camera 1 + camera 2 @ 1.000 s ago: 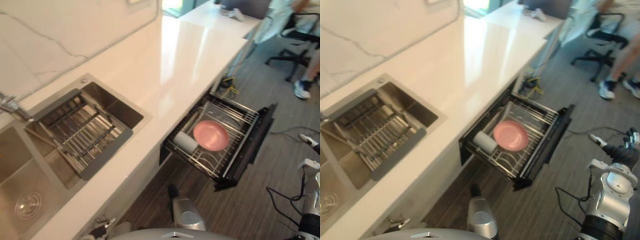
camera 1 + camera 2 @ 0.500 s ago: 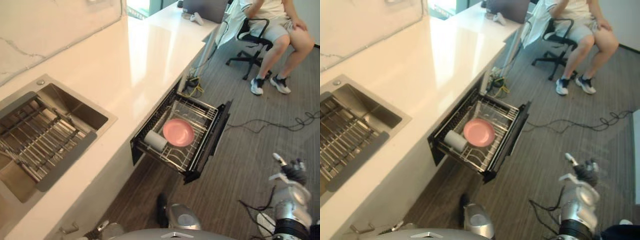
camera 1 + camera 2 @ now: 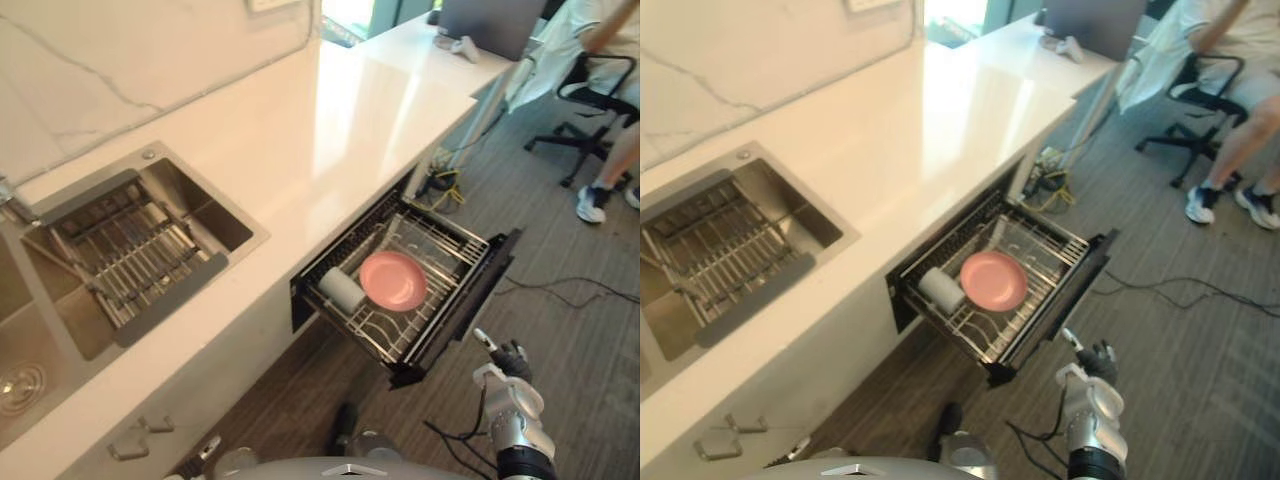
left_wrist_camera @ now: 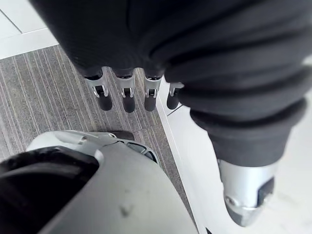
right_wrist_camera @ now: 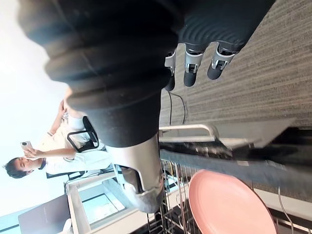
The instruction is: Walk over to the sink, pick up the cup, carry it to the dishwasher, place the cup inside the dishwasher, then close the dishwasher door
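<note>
Cup [image 3: 342, 290], one, white and cylindrical, lies on its side in the wire rack [image 3: 400, 335] of the open dishwasher [image 3: 468, 303], just beside one round pink plate [image 3: 393, 281]. Its long axis runs level; which way its mouth points is unclear. Steel sink [image 3: 212, 212] holds one slatted tray [image 3: 135, 262]. Left hand [image 4: 127, 97] and right hand [image 5: 191, 66] hang over striped grey floor [image 3: 560, 330], fingers straight, holding nothing.
</note>
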Controlling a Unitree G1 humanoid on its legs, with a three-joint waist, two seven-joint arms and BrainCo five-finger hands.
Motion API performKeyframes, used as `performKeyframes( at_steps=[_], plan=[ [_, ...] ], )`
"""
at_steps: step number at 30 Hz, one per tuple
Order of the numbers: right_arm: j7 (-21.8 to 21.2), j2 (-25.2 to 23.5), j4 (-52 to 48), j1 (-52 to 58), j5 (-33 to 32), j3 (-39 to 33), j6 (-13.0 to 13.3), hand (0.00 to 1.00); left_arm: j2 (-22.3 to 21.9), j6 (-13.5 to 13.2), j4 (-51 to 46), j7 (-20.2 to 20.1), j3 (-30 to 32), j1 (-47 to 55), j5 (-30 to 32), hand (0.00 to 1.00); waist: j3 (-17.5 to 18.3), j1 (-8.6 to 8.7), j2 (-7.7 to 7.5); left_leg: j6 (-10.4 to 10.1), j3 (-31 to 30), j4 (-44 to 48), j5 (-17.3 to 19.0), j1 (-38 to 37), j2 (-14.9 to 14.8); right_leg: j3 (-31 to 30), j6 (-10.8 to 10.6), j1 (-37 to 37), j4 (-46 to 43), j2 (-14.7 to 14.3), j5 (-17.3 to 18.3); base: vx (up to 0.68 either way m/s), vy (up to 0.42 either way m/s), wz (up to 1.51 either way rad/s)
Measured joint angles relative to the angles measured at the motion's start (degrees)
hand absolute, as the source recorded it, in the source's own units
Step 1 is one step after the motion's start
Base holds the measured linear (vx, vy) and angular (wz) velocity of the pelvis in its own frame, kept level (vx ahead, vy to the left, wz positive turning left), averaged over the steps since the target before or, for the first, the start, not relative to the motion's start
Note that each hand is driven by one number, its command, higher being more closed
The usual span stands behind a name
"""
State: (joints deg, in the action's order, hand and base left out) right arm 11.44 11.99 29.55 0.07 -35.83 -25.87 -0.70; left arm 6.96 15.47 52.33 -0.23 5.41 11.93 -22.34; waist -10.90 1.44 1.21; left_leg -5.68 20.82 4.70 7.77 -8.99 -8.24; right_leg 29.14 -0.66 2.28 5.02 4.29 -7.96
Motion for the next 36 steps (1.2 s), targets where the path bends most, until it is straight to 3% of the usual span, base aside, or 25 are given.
performKeyframes(
  at_steps=[1, 4, 6, 8, 13, 18, 28, 33, 36],
  plan=[
    [0.04, -0.49, 1.62, -0.17, -4.02, 0.03, 1.48, 0.00, -0.33, -0.46, -0.01, -0.15, 1.31, 0.07, 0.00, 0.00, -0.08, -0.71, 0.25, 0.40, -1.43, -0.14, 0.04, 0.15, 0.75, 1.51, -0.38, 0.60, 0.02, 0.86, -0.07, 0.06, 0.146, 0.44],
    [-0.06, -0.69, 4.14, -0.56, -7.62, 0.07, 3.26, 0.00, -0.85, -0.75, -0.03, -0.18, 1.36, 0.07, 0.00, 0.00, -0.16, -1.08, 0.66, 1.36, -3.79, -0.99, -0.60, 0.75, 1.97, 3.54, -1.20, 0.98, 0.04, 2.08, -0.24, 0.05, 0.126, 0.48],
    [0.52, -1.21, 5.66, -0.97, -10.13, -1.47, 6.92, 0.00, -1.31, -1.04, -0.06, -0.24, 2.48, 0.63, 0.06, 0.00, -0.33, -1.45, 1.11, 2.09, -6.16, -1.31, -1.06, 1.87, 3.26, 6.06, -1.87, 1.13, 0.05, 3.48, -0.42, 0.04, 0.119, 0.58],
    [0.90, -0.43, 7.49, -1.17, -11.78, -1.60, 8.46, 0.00, -1.42, -1.04, 0.00, -0.47, 3.23, 1.21, 0.14, 0.00, -0.77, -1.52, 1.22, 2.39, -7.61, -1.56, -1.25, 1.97, 3.97, 7.46, -2.31, 1.75, 0.05, 4.22, -0.50, 0.03, 0.081, 0.44],
    [1.73, 0.18, 12.41, -1.57, -13.52, -1.28, 9.04, 0.00, -2.29, -2.08, 0.04, -1.75, 3.44, 2.66, 0.73, 0.00, -1.58, -2.44, 2.19, 3.38, -11.74, -1.77, -2.19, 3.12, 5.48, 11.28, -3.37, 2.99, 0.06, 5.80, -0.48, 0.00, 0.046, 0.43],
    [2.69, 0.56, 14.40, -4.41, -16.07, 0.91, 10.63, 0.00, -2.72, -3.08, 0.19, -2.82, 3.32, 4.20, 2.92, 0.00, -2.35, -3.99, 2.70, 3.04, -14.80, -1.87, -3.64, 4.15, 5.77, 14.33, -3.85, 3.76, 0.07, 6.23, 0.04, -0.05, -0.009, 0.30],
    [2.67, 1.72, 14.45, -12.21, -18.00, 5.02, 12.04, 0.00, -3.71, -4.61, 0.73, -4.35, 1.60, 4.64, 3.47, 0.00, -3.26, -6.55, 5.22, 2.09, -18.12, -1.85, -4.89, 6.68, 5.67, 17.51, -3.18, 3.44, 0.05, 6.05, 0.07, -0.04, -0.010, 0.15],
    [1.96, 2.02, 14.13, -15.32, -20.60, 5.03, 11.99, 0.00, -3.64, -5.09, 0.69, -5.69, 1.33, 4.77, 3.49, 0.00, -3.29, -7.97, 5.35, 2.42, -19.57, -1.90, -6.35, 8.35, 5.72, 19.06, -2.91, 2.50, 0.02, 5.95, 0.10, 0.02, -0.010, 0.20],
    [1.23, 2.13, 14.02, -17.81, -23.08, 5.01, 13.37, 0.00, -3.62, -5.46, 1.03, -6.47, 1.30, 4.66, 3.50, 0.00, -3.45, -8.56, 5.48, 2.39, -21.79, -2.03, -7.68, 10.40, 5.87, 21.07, -2.24, 1.63, -0.35, 5.92, -0.09, 0.02, -0.013, 0.32]
  ],
)
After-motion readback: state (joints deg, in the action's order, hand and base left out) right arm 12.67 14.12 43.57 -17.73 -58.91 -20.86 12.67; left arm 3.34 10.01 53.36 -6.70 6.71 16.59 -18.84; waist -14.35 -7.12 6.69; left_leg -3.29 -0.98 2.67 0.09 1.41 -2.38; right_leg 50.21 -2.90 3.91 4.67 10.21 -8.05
